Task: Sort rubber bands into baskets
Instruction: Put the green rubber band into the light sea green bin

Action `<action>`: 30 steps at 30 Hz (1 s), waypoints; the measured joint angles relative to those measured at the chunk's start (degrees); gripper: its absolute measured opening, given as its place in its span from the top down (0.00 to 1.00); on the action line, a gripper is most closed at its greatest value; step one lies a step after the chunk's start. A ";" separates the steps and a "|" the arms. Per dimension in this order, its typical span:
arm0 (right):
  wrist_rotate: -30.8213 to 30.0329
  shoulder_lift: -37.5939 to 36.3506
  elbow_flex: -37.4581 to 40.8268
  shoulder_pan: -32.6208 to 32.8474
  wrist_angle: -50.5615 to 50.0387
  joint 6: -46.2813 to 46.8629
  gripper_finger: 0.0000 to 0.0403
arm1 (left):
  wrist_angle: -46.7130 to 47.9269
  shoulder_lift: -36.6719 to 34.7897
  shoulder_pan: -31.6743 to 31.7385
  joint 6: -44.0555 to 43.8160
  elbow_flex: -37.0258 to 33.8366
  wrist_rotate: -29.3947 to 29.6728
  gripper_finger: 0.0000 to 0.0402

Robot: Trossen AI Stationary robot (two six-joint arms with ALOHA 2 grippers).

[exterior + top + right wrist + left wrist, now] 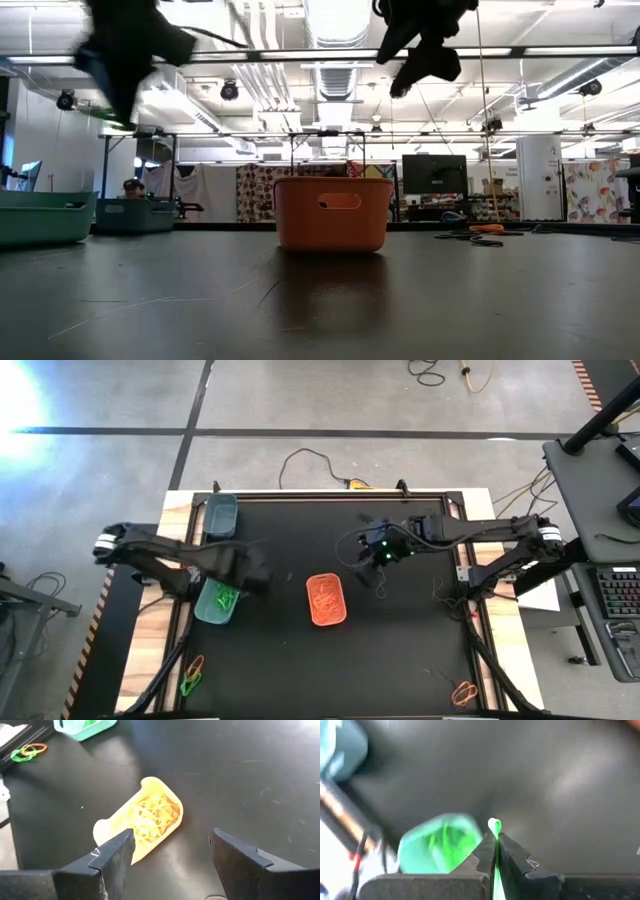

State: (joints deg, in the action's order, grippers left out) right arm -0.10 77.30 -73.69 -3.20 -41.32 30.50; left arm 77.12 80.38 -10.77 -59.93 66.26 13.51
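While the left gripper (495, 851) pinches a thin bright-green rubber band (494, 826) beside the light teal-green plastic basket (440, 844), the right gripper (172, 851) hangs open, empty.

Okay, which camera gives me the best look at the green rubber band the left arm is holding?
The left wrist view: the green rubber band sticks out from the left gripper, whose fingers are shut on it, near the light teal-green basket. The high view only shows that gripper beside the basket, band hidden. The low view shows only a small green blur of it, and the right wrist view doesn't show it.
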 joint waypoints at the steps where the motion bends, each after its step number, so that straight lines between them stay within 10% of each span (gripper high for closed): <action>1: 0.00 0.03 0.00 0.49 0.00 0.51 0.39 | 2.36 -0.67 -1.88 -2.33 -0.61 -1.49 1.00; 19: -4.67 0.07 0.00 12.35 0.06 10.77 0.39 | 5.51 3.22 -9.42 -2.61 -17.66 -22.74 1.00; 30: -5.53 0.04 0.00 14.01 0.04 14.38 0.39 | 1.10 10.82 -8.48 -3.61 -20.97 -15.58 1.00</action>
State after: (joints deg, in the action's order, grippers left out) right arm -5.63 77.34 -73.69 10.81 -41.28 44.88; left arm 78.22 91.20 -19.25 -63.53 45.29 -2.07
